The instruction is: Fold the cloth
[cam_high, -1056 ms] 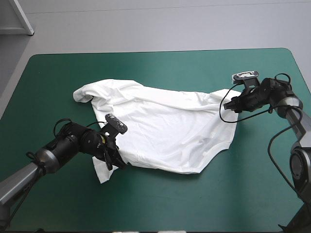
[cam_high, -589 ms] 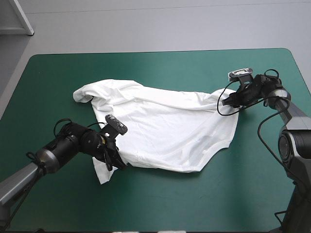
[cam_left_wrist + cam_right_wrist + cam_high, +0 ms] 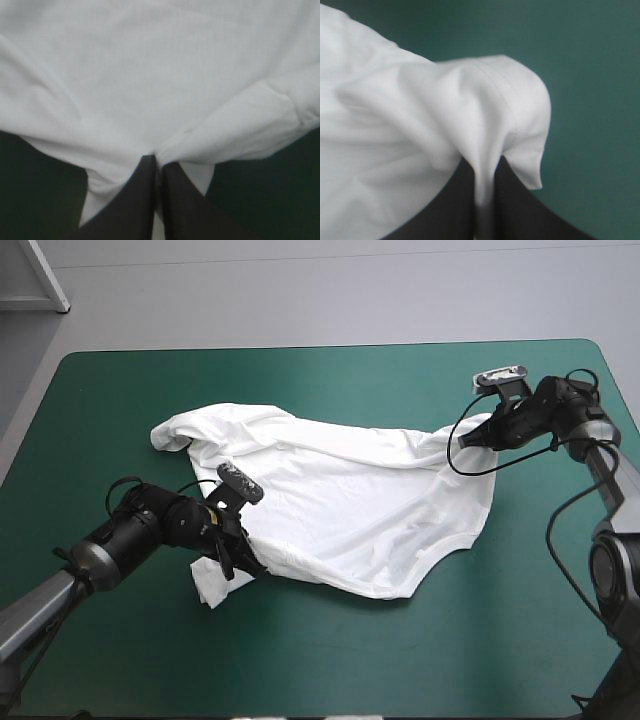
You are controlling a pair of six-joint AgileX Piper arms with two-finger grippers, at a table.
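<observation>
High view: T-shirt (image 3: 340, 495), rumpled on the counter (image 3: 300, 670), looks light and limp, best held at opposite edges, where left fingers (image 3: 135, 205) and right fingers (image 3: 520, 215) pinch it.

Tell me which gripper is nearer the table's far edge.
Right. The right gripper, shut on the T-shirt's far corner, is closer to the table's far edge; the left gripper grips the near hem.

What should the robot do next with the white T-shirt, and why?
The left tool and right tool each pinch an edge of the T-shirt, which lies wrinkled on the table. So the best next move is probably to lift and pull them gently apart to stretch it flat.
</observation>
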